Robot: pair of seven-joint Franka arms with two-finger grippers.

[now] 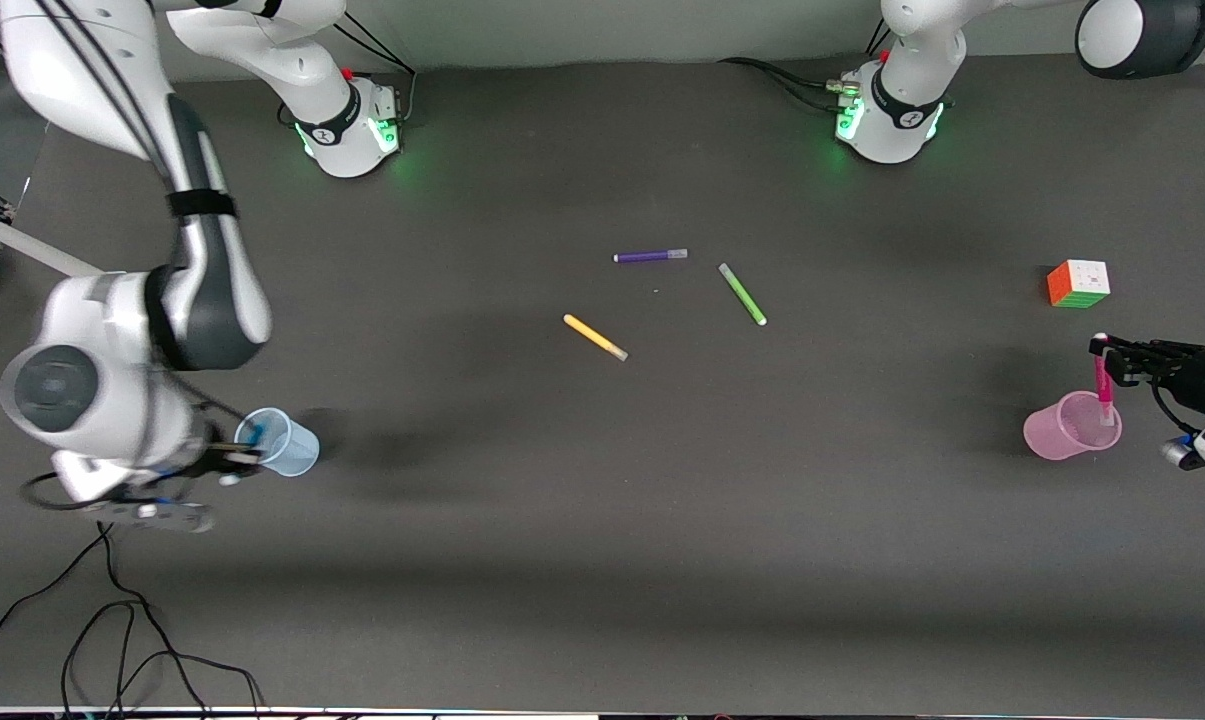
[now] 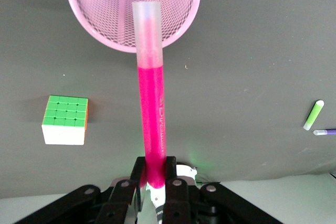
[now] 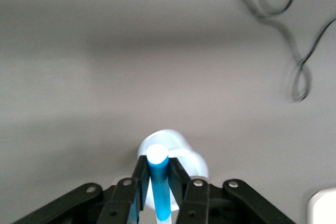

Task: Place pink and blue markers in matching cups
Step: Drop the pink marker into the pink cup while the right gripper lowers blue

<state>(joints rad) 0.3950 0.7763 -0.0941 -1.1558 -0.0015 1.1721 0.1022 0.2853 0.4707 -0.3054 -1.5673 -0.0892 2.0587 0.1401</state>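
My left gripper (image 1: 1109, 352) is shut on the pink marker (image 1: 1102, 385) and holds it upright over the pale pink cup (image 1: 1067, 428) at the left arm's end of the table. In the left wrist view the fingers (image 2: 171, 167) clamp the marker (image 2: 152, 114), and its pale cap end points into the cup's mouth (image 2: 105, 3). My right gripper (image 1: 245, 447) is shut on the blue marker (image 1: 255, 434) over the pale blue cup (image 1: 287, 445) at the right arm's end. In the right wrist view the marker (image 3: 159, 184) stands between the fingers (image 3: 139, 174), with the cup (image 3: 178, 148) beneath.
A purple pen (image 1: 650, 256), a green pen (image 1: 742, 294) and a yellow pen (image 1: 595, 337) lie mid-table. A colour cube (image 1: 1078, 283) sits farther from the front camera than the pink cup. Black cables (image 1: 112, 640) trail near the front edge at the right arm's end.
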